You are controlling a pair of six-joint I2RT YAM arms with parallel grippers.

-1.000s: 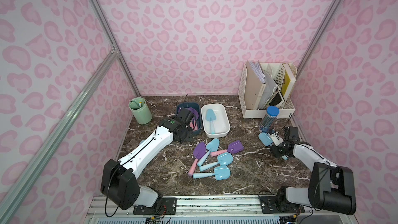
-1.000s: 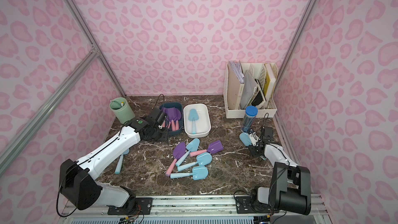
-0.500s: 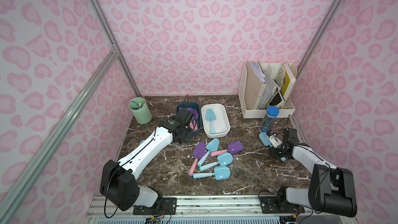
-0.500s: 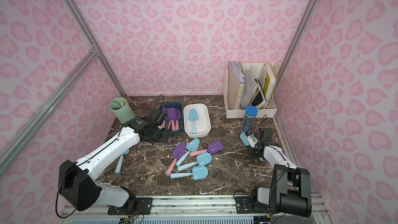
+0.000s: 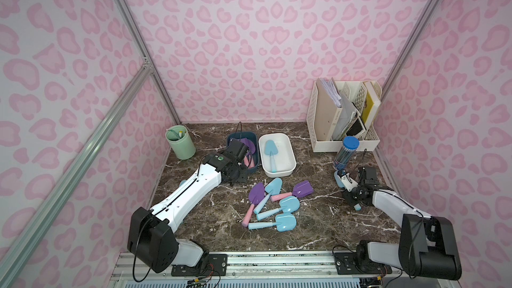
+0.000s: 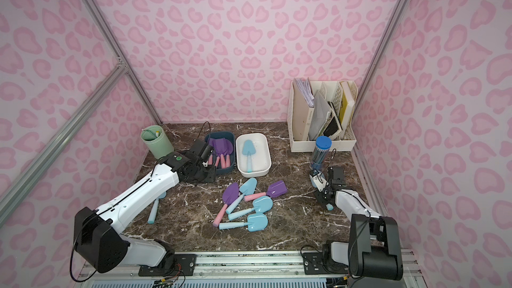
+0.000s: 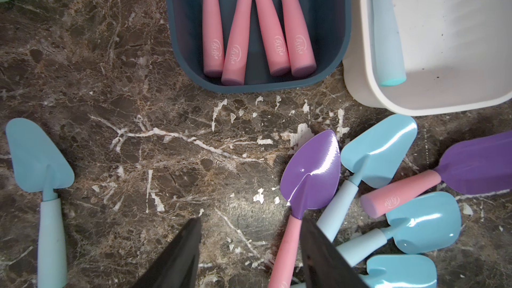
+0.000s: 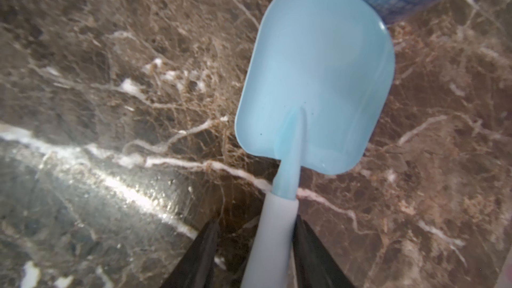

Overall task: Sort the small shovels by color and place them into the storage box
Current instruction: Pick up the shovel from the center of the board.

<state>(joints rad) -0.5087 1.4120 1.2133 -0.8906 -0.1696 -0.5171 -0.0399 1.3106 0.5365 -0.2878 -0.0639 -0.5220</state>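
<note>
**Top views.** Item in hand: light blue shovel (image 5: 337, 176), flat on the marble table (image 5: 318, 225) at the robot's right, just beside a blue-capped tube (image 5: 346, 153).
- The right gripper (image 5: 353, 195) sits low over its handle.
- Destination, judged by colour: the white box (image 5: 277, 174), which already holds one blue shovel. The dark blue box (image 6: 219, 133) holds the purple ones.
- Handling note: close squarely on the handle and lift straight up before swinging across. Keep the blade off the tube and pass above the mixed pile (image 6: 243, 206) mid-table.
- The left gripper (image 5: 238, 177) hangs at the near end of the dark blue box.
- A stray blue shovel (image 6: 153, 211) lies partly under the left arm.

**Left wrist.** Left gripper (image 7: 249, 253): jaws moderately apart, with table and a shovel handle showing well below between them and nothing held.
- The pink handle of a purple shovel (image 7: 310, 173) shows just beside one finger (image 7: 321, 253) in the view. They do not touch.

**Right wrist.** Right gripper (image 8: 255, 253): jaws partly apart, astride the pale handle of the light blue shovel (image 8: 315, 78).
- One finger (image 8: 313, 253) looks to be against the handle, and a gap shows at the other (image 8: 199, 256).
- Judgement: this is not a firm hold. The handle should be centred before lifting, or the blade may swivel.
</note>
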